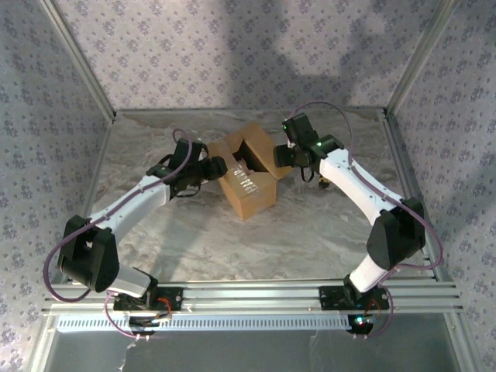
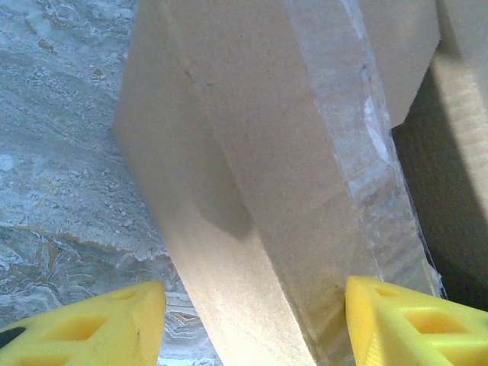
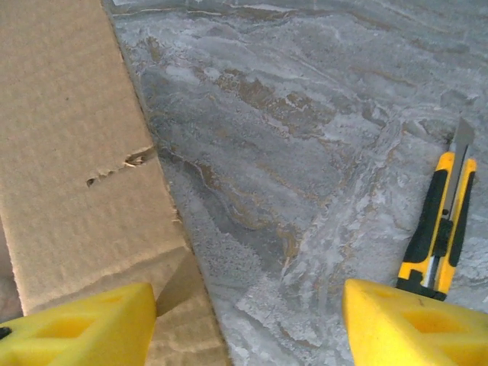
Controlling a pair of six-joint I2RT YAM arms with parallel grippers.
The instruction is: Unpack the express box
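At table [image 1: 194, 232] centre, left jaws, parted, straddle the express box [image 1: 252, 194]; right jaws gape empty.

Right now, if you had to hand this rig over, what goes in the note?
Left gripper: open, straddling the taped flap of the box, not clamped.
Right gripper: open, holding nothing, over the table beside another flap.
Knife: lying on the table right of the box, blade looks out.
Done: box top is open.
Left: take out the contents; the inside is dark, so I cannot tell what is in it.
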